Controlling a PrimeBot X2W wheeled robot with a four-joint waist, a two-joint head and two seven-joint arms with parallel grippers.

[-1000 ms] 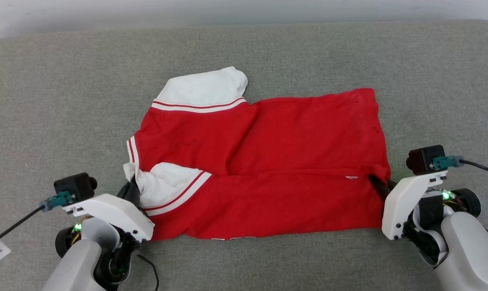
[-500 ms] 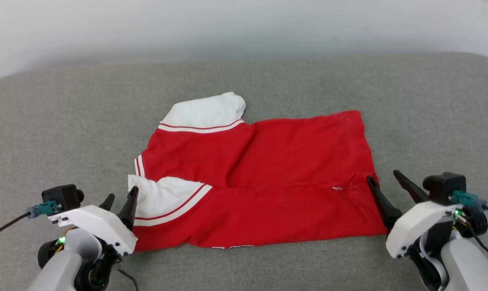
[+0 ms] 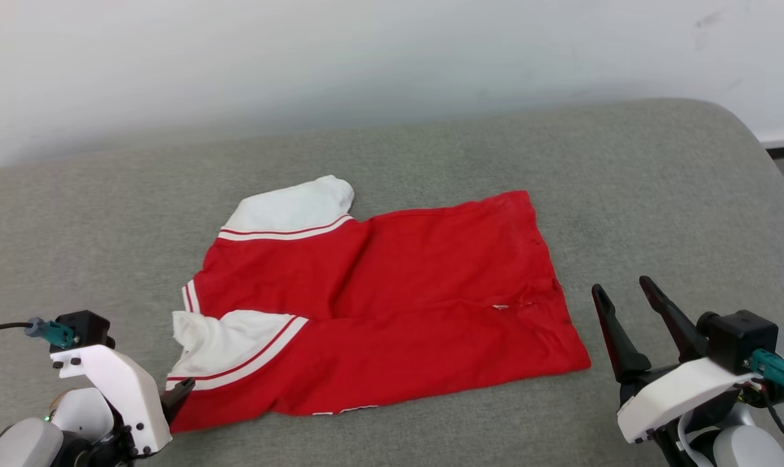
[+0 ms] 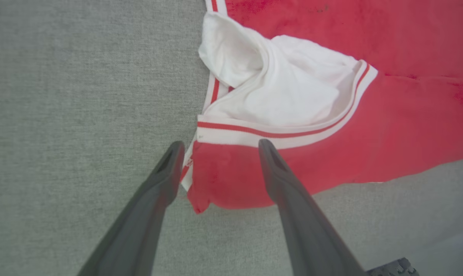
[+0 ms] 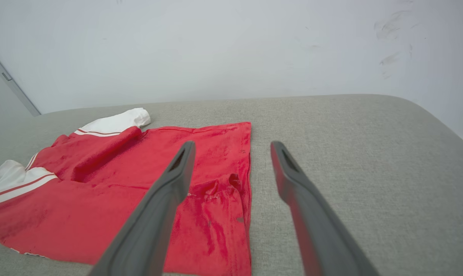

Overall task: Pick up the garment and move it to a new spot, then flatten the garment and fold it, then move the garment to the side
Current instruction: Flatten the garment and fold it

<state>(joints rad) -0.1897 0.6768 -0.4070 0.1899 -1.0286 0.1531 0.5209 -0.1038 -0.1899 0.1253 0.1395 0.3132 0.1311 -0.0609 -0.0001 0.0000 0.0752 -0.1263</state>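
The garment (image 3: 392,305) lies on the grey cushion, red body folded lengthwise with the near half laid over the far half. One white sleeve (image 3: 294,204) sticks out at the back left and another (image 3: 223,340) lies crumpled at the near left. My left gripper (image 4: 220,143) stands open just above the garment's near-left corner (image 4: 224,180), holding nothing; one dark fingertip (image 3: 182,391) shows by that corner. My right gripper (image 3: 620,285) is open, off the garment's right hem (image 5: 247,184), with empty air between its fingers.
The grey upholstered surface (image 3: 470,149) stretches wide around the garment and curves down at its right end (image 3: 765,168). A white wall (image 3: 366,58) runs behind it. A black cable (image 3: 2,327) trails from my left wrist camera.
Both grippers went from shut on the garment's left and right ends to open and drew back from it. The garment stays folded on the cushion. The head camera has tilted up and turned.
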